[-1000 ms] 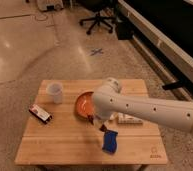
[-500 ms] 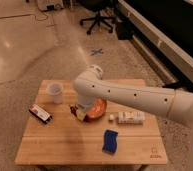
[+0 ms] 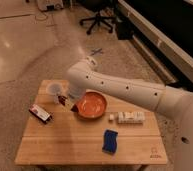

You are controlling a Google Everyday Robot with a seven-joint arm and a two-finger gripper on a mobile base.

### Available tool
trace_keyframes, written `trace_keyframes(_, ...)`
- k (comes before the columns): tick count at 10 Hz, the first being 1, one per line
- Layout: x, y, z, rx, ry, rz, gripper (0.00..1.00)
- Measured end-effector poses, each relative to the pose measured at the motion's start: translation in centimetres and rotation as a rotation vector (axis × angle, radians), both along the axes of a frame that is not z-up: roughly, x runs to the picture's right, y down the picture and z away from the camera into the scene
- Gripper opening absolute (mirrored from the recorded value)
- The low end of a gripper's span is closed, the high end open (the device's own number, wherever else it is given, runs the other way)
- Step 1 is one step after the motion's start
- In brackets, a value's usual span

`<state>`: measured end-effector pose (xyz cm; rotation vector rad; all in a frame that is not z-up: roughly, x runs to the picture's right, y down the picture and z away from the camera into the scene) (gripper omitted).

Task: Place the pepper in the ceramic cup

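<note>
Pepper point(image 3: 64, 100) at gripper point(image 3: 62, 97) tip — just beside ceramic cup point(image 3: 54, 90)

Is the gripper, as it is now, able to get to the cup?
Probably yes. The gripper hangs close beside the cup, between it and the bowl, and nothing stands between gripper and cup. The packet lies apart.

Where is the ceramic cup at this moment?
In the camera view, the ceramic cup stands at the far left of the table, left of the orange bowl, with the hand just beside it.
</note>
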<state>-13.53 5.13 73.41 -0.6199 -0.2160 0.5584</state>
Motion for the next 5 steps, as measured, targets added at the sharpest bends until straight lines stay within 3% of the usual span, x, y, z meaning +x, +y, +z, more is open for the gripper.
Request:
trace_keyframes(2, -2.2, -1.6, 0.0, 0.018, -0.073, 0.040, 0.00)
trace_keyframes(5, -2.2, -1.8, 0.0, 0.019, -0.077, 0.046, 0.00)
